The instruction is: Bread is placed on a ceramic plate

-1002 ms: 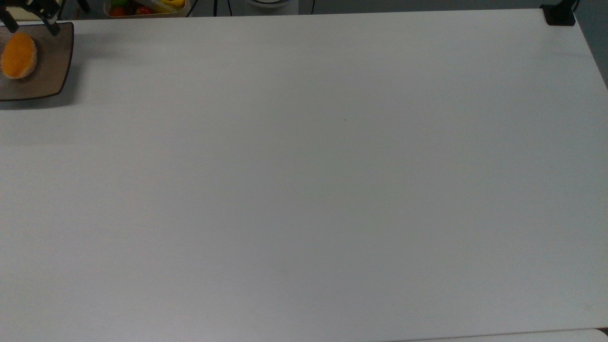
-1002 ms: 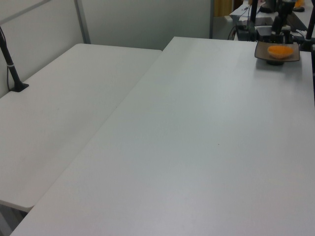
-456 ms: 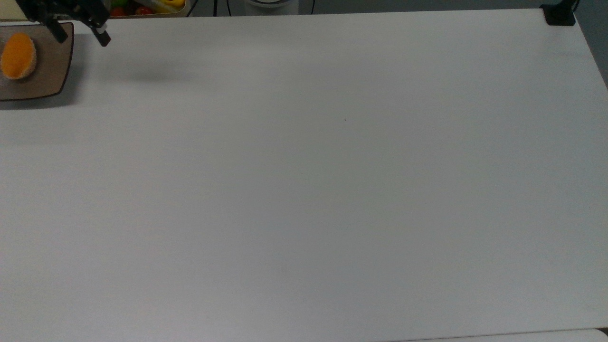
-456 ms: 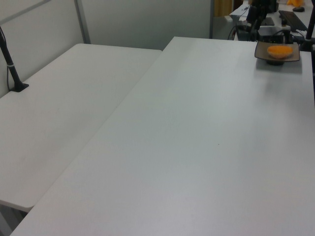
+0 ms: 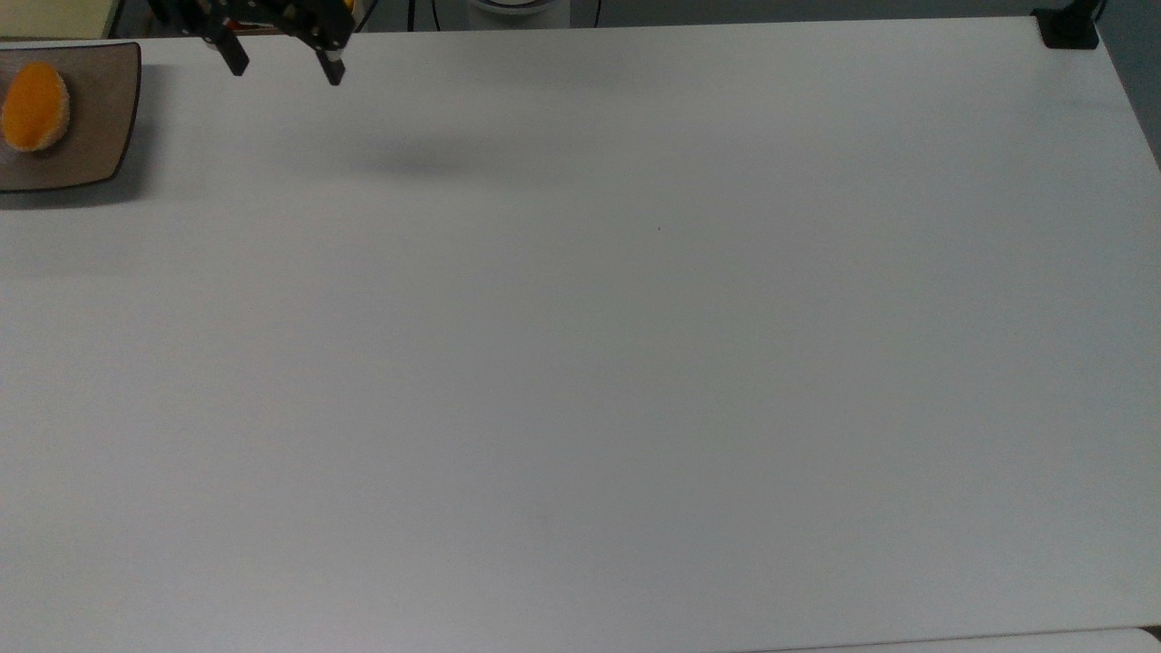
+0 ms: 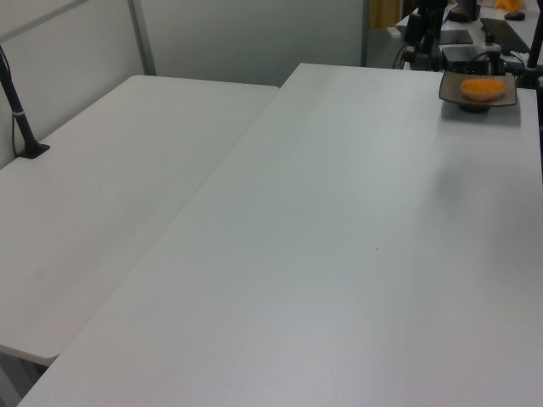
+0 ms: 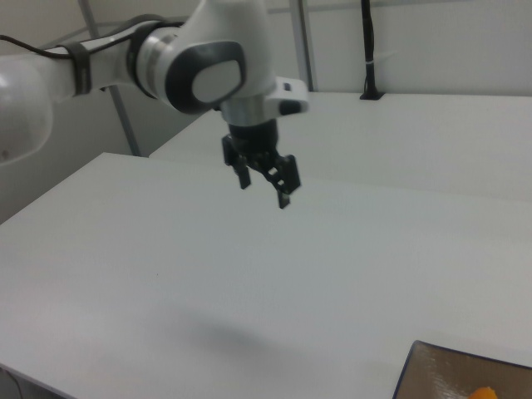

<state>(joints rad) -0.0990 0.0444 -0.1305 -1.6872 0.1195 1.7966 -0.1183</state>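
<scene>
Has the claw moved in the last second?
Yes. In the top view the claw has travelled rightward from over the ceramic plate, open and empty; the bread lies on the plate.

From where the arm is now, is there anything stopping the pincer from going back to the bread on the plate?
Probably not. The pincer hangs open above bare table, to the top view's right of the plate, and the bread lies uncovered on it.

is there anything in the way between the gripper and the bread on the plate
Nothing visible. The gripper hangs open above bare table, to the top view's right of the plate. The bread already lies on the plate, with only empty tabletop between them.
</scene>
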